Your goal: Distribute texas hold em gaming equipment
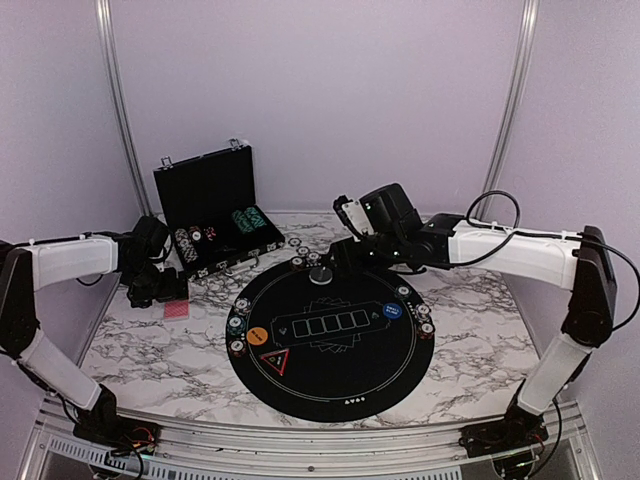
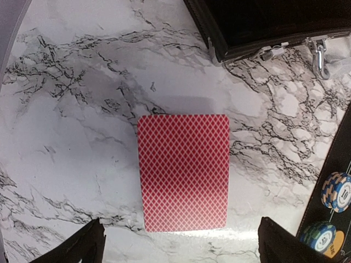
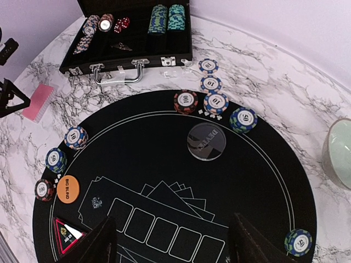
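Hovering over the worktop (image 2: pixel 66 142), the left claw (image 2: pixel 180 222) is spread wide with nothing between its fingers. The deck of red-backed cards (image 2: pixel 184 172) lies flat and squared below it, apart from both fingers and just beside a corner of the open black case (image 2: pixel 274 27). The deck sits off the round black mat (image 3: pixel 137 159), to its left.

The right claw (image 3: pixel 173 219) hangs above the mat, also parted and empty. Ahead of it lies the dealer disc (image 3: pixel 206 142), near a cluster of chip stacks (image 3: pixel 216 102) at the far rim. More stacks (image 3: pixel 55 160) line the left rim beside the orange blind disc (image 3: pixel 68 189). Another stack (image 3: pixel 298 241) sits on the right, and the blue disc (image 1: pixel 392 311) is on that side too.

Chips and discs look largely laid out, so my reading is that the cards are the step in hand. Whether the deck is meant to rest here or go on to the seats, I cannot tell. If it is to move, the left claw needs to drop straight down and close across the long edges. The low, flat pile offers little to pinch, and the cards could slide or fan apart.
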You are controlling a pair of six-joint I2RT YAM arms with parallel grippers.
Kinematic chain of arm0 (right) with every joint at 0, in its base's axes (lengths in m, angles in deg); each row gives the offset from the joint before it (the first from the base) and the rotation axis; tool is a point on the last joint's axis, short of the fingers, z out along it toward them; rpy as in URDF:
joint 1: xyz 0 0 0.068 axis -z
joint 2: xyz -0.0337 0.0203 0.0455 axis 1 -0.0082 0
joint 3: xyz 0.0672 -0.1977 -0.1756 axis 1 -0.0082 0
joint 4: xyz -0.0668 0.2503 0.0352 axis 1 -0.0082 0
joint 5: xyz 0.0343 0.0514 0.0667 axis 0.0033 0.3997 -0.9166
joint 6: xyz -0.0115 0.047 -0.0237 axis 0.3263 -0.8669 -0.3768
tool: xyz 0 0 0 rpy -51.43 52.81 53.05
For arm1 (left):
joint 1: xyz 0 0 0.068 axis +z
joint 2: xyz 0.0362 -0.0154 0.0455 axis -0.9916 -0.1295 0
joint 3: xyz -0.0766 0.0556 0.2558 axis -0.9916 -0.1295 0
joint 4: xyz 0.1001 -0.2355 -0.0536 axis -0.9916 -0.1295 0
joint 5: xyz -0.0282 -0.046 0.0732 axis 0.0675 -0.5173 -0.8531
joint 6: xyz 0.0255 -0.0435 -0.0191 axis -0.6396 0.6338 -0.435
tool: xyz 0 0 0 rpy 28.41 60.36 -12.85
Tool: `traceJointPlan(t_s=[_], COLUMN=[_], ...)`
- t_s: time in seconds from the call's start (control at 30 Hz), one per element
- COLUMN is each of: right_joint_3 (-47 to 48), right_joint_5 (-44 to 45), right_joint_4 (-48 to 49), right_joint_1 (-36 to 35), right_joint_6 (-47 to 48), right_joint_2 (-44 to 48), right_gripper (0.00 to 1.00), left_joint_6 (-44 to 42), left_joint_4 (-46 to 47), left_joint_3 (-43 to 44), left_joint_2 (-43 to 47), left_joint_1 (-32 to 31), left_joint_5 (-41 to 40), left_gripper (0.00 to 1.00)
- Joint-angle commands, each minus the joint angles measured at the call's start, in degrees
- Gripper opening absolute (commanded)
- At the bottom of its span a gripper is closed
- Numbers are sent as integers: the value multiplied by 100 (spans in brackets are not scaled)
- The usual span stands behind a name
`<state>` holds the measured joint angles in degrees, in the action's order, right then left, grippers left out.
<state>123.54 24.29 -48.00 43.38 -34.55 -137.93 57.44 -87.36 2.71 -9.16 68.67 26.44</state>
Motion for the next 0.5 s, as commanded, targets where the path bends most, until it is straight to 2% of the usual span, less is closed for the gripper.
traceJointPlan(t_s=[0.0, 0.3, 0.47], right_joint_3=[-207, -515, -581], right_joint_5=[-121, -226, -271], right_joint_4=[247, 544, 612], right_joint_1=[139, 213, 214], right_joint_6=[85, 64, 54], right_joint_2=[401, 692, 716], right_gripper=[67, 69, 69], left_joint_6=[-251, -660, -810], left_joint_4=[-158, -255, -502], left_joint_3=[291, 727, 1063], left_joint_2=[-351, -1088, -1468], left_joint_1=[134, 194, 194], left_joint_5=[215, 469, 140], left_gripper=[99, 99, 99])
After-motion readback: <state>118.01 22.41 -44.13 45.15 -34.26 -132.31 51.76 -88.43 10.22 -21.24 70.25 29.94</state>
